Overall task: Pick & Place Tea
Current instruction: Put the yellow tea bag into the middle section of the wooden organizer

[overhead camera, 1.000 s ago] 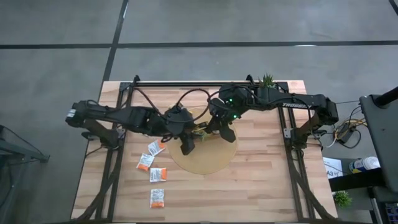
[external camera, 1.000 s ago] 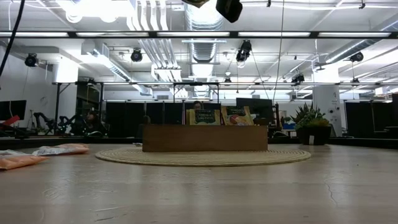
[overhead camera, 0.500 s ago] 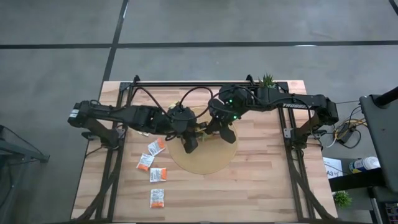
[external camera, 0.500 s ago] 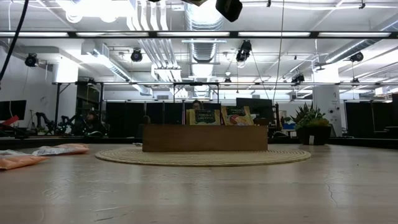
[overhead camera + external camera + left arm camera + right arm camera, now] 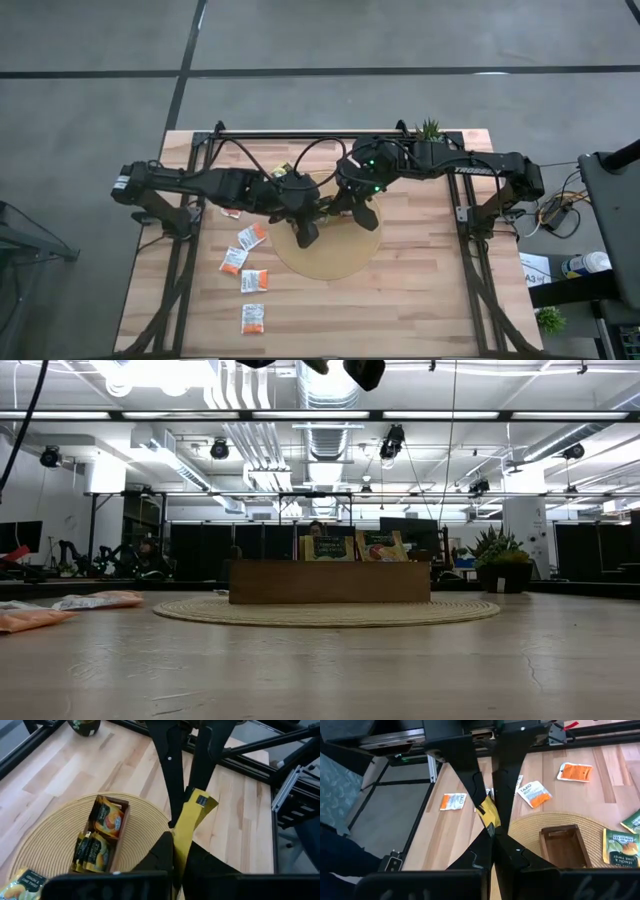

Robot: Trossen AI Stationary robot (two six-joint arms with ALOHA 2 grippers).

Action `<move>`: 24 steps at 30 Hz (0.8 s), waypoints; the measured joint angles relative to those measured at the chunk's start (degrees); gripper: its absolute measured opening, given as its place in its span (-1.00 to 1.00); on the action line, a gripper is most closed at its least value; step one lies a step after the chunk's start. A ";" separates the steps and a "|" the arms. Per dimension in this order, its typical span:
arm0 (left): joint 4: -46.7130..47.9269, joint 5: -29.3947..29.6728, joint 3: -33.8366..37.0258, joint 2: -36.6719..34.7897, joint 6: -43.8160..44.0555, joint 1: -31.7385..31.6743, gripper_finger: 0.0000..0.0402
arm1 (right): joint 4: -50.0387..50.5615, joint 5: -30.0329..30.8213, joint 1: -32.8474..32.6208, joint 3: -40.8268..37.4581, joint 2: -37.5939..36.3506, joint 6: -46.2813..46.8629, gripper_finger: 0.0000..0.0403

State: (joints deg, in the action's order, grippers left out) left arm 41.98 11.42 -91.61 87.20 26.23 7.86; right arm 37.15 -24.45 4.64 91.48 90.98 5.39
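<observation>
A: On the wooden table [image 5: 420,290], a round woven mat [image 5: 335,262] lies mid-table. On it stands the brown wooden tray [image 5: 330,582], long side facing the low camera, with sachets standing up out of it.

B: Arms?

A: Both reach in over the mat and meet above it. Left gripper [image 5: 177,851] and right gripper [image 5: 493,836] hang high, only their tips entering the low view's upper edge. A small potted plant [image 5: 429,129] sits at the far edge of the table.

B: Jaws?

A: Both pinched narrow on one yellow sachet [image 5: 191,815]. Left wrist view: the sachet runs from the left fingers [image 5: 161,855] up into the other arm's fingers. Right wrist view shows the same sachet clamped from both ends. So the two grippers hold it between them, in the air, above the middle part of the mat.

B: Rest of the tea?

A: Yellow-green sachets in the tray [image 5: 92,851], upright in one compartment, an orange-labelled one [image 5: 109,819] in the next; one end compartment bare in the right wrist view. Loose white-and-orange sachets [image 5: 247,262] on bare wood left of the mat, four in a loose string; a fifth is partly hidden under the left arm.
</observation>
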 joint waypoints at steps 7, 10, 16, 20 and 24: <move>0.03 -0.25 0.00 -0.02 -0.30 0.00 -0.99 | 0.07 -0.07 0.00 0.00 0.00 0.84 -0.96; -0.07 -1.30 0.00 -0.02 -0.32 0.02 -0.99 | 0.15 -2.35 0.01 0.00 -0.11 0.53 -0.93; 0.66 -2.06 0.00 -0.07 -0.43 0.07 -1.00 | 0.40 -4.12 0.00 -0.02 -0.75 0.29 -0.65; 0.70 -2.42 0.02 -0.07 -0.41 0.02 -1.00 | 0.44 -4.33 -0.02 -0.02 -1.03 0.70 -0.37; 0.70 -2.42 0.04 -0.07 -0.16 -0.17 -1.00 | 0.41 -4.27 -0.02 -0.02 -1.14 2.01 -0.14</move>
State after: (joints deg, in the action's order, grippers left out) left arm 42.68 9.00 -91.57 87.13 26.07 7.68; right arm 37.56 -28.72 4.62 91.46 89.84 7.40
